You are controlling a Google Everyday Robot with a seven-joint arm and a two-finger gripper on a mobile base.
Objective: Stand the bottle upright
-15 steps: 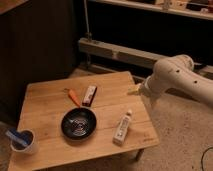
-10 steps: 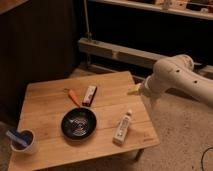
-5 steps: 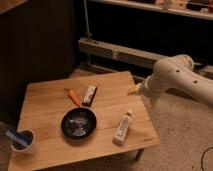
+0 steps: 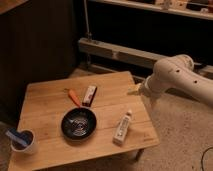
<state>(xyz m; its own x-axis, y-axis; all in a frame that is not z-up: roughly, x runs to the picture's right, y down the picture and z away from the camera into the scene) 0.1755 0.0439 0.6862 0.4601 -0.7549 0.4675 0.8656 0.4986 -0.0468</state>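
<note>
The bottle (image 4: 122, 128) lies on its side on the wooden table (image 4: 50, 100), near the right front corner, its white cap pointing to the back right. It is whitish with a pale label. My gripper (image 4: 135, 92) is at the end of the white arm (image 4: 175, 80), beyond the table's right edge, above and behind the bottle and apart from it.
A black pan (image 4: 78, 123) sits left of the bottle. An orange-handled tool (image 4: 73, 96) and a red-and-white packet (image 4: 89, 95) lie behind the pan. A white cup with a blue item (image 4: 22, 140) stands at the front left corner. A metal rail (image 4: 115, 52) runs behind.
</note>
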